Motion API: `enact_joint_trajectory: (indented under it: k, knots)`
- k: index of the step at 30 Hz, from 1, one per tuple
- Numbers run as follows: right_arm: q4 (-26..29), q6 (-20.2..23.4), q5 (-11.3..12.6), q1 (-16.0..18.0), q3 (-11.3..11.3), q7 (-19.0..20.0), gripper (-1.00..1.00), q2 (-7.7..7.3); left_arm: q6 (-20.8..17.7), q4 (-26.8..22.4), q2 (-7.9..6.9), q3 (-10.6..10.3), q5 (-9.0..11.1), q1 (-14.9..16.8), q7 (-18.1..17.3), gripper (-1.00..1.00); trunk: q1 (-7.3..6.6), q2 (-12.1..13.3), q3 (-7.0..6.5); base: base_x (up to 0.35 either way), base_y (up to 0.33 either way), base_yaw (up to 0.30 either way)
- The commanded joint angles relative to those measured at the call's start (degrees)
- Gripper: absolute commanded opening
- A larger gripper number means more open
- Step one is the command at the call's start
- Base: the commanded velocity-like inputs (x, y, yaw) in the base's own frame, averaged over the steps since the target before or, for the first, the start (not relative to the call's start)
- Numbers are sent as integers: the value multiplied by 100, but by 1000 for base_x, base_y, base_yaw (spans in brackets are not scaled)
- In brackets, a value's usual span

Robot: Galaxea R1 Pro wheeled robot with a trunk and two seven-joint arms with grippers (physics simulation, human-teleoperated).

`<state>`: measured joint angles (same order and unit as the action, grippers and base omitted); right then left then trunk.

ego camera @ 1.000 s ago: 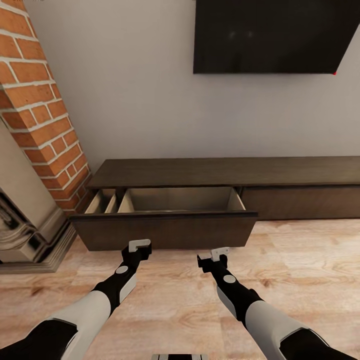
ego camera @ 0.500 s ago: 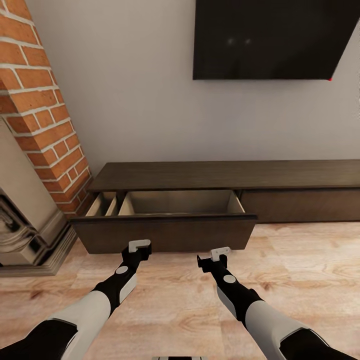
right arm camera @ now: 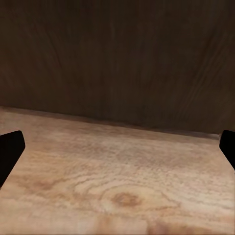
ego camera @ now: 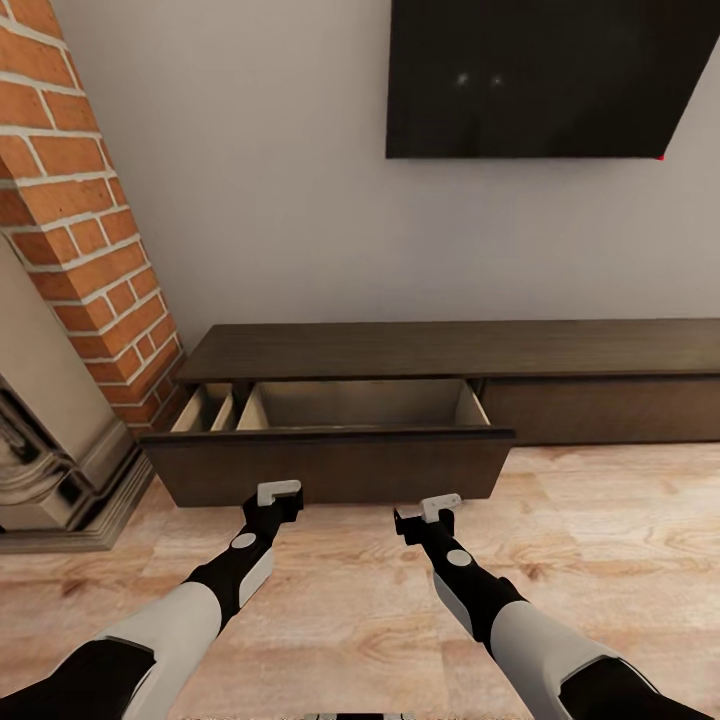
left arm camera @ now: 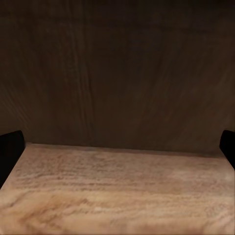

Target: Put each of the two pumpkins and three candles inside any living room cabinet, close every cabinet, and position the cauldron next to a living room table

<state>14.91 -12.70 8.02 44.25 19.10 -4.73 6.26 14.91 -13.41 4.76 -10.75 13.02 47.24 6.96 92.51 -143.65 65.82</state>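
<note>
Head view, cabinet (ego camera: pixel 450 350): long low dark-brown unit against grey wall, on the wood-plank floor (ego camera: pixel 620 540).
Head view, drawer (ego camera: pixel 330 440): left one pulled out, pale wood lining, nothing seen inside; its dark front faces robot.
Head view, surroundings: brick fireplace (ego camera: pixel 70 230) at left, just beside cabinet's left end; black TV (ego camera: pixel 545 75) on wall above.
Head view, left gripper (ego camera: pixel 278 492): low, just in front of drawer front, not touching; jaw state can't be told here.
Head view, right gripper (ego camera: pixel 432 512): low over floor, near drawer front, apart from it; jaw state unclear here.
Left wrist view: dark drawer front (left arm camera: pixel 117 73) close ahead, floor below; fingertips (left arm camera: pixel 10 147) wide apart at frame edges, jaws spread, nothing held.
Right wrist view: same dark front (right arm camera: pixel 117 58) beyond a strip of floor; fingertips (right arm camera: pixel 10 147) at both edges, jaws spread, nothing held.
</note>
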Motion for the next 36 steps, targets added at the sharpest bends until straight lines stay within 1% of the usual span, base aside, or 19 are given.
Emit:
enact_joint_trajectory:
  k: [1, 14, 31, 36]
  knots:
    - [-6, -22, 59, 5, 50, -28, 100, -1, 21, 5, -2, -50, 43, 4, 34, 100, 1, -4, 21, 0, 0, 0]
    - [3, -22, 59, 5, 50, -28, 100, -1, 20, 5, -2, -50, 43, 5, 34, 100, 35, -21, 292, 0, 0, 0]
    - [3, -21, 59, 5, 48, -28, 100, -1, 20, 8, -2, -42, 43, 5, 50, 100, 35, -21, 167, 0, 0, 0]
    - [3, -14, 59, 5, 49, -28, 100, -1, 20, 13, -2, -41, 43, 5, 51, 100, 35, -21, 154, 0, 0, 0]
